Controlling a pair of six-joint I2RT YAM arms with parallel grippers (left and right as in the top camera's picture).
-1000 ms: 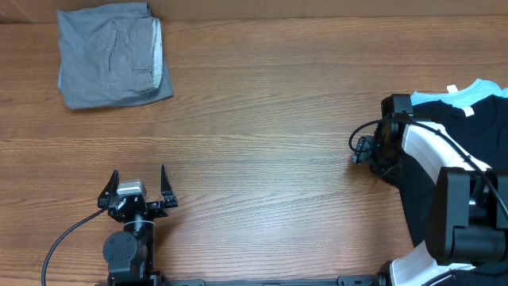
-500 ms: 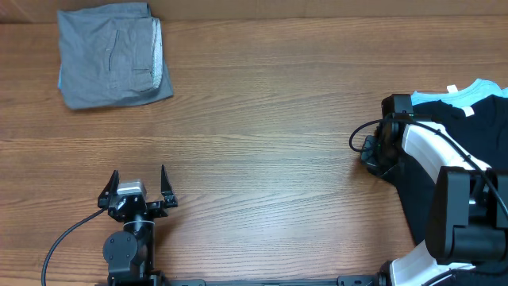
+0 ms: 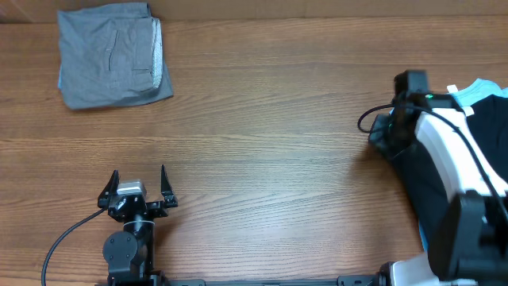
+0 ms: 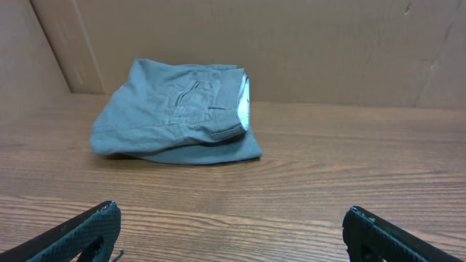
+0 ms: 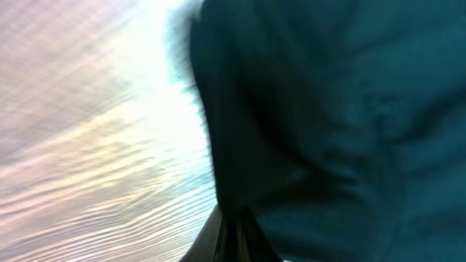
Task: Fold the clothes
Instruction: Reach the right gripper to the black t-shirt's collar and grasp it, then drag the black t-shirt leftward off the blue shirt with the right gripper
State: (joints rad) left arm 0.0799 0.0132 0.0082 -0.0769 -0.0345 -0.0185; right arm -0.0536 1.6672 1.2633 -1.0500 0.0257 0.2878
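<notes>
One of three looks done: the grey garment lies folded at the surface's far-left corner. Your right fingers pinch the black T-shirt edge at the right; the light-blue T-shirt peeks out beside it. Left fingers are spread and idle.

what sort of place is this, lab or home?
Likely a robot test bench, not a home: wood-grain table, plain cardboard wall behind it, folded grey garment set out.
</notes>
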